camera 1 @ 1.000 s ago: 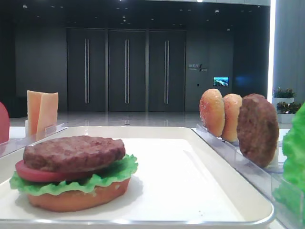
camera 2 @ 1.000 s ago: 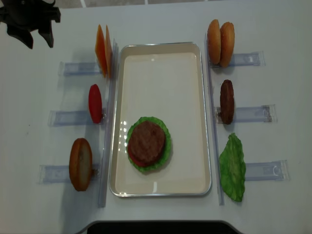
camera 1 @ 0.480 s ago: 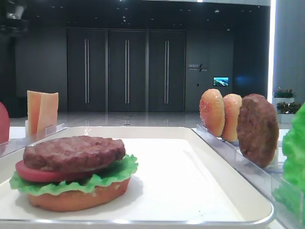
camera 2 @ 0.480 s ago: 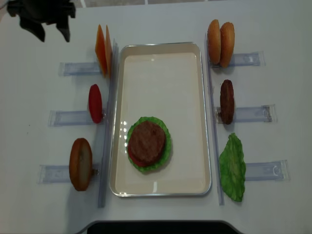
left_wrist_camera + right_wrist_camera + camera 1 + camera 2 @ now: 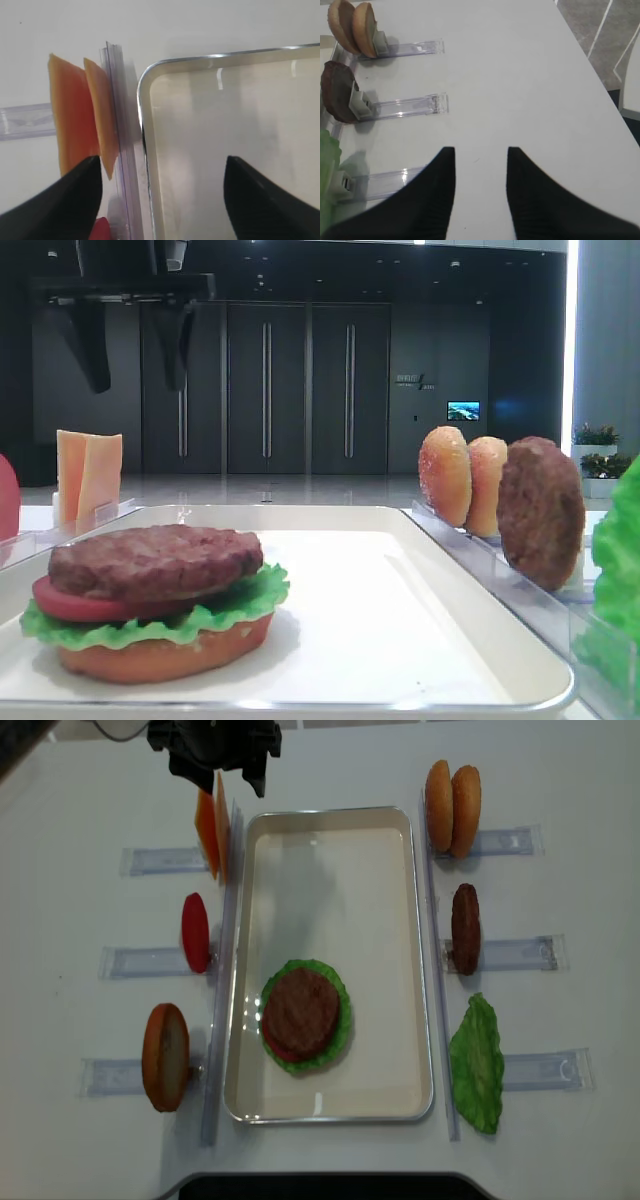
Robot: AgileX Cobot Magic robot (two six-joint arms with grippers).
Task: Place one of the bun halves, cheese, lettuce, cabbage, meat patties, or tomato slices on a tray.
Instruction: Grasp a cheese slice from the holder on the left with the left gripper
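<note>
Two cheese point(image 5: 210, 825) slices stand on edge in a clear holder just left of the cream tray point(image 5: 340, 890). My left gripper point(image 5: 222, 782) hangs open above them, one finger over the cheese point(image 5: 75, 125) and the other over the tray's point(image 5: 225, 110) far left corner, with nothing between them. In the low view the left gripper point(image 5: 138, 388) is a little above the cheese point(image 5: 88, 475). On the tray's near part lies a stack of bun, lettuce, tomato and meat patty point(image 5: 303, 1013). My right gripper point(image 5: 481, 150) stands open over bare table.
Left of the tray stand a tomato slice point(image 5: 195, 932) and a bun half point(image 5: 166, 1056). On the right are two bun halves point(image 5: 452, 807), a patty point(image 5: 465, 928) and a lettuce leaf point(image 5: 478, 1063), each at a clear holder strip point(image 5: 520, 955).
My left gripper has travelled right from the table's far left corner to above the cheese and the tray corner, and its jaws have spread wider. Nothing else moved.
</note>
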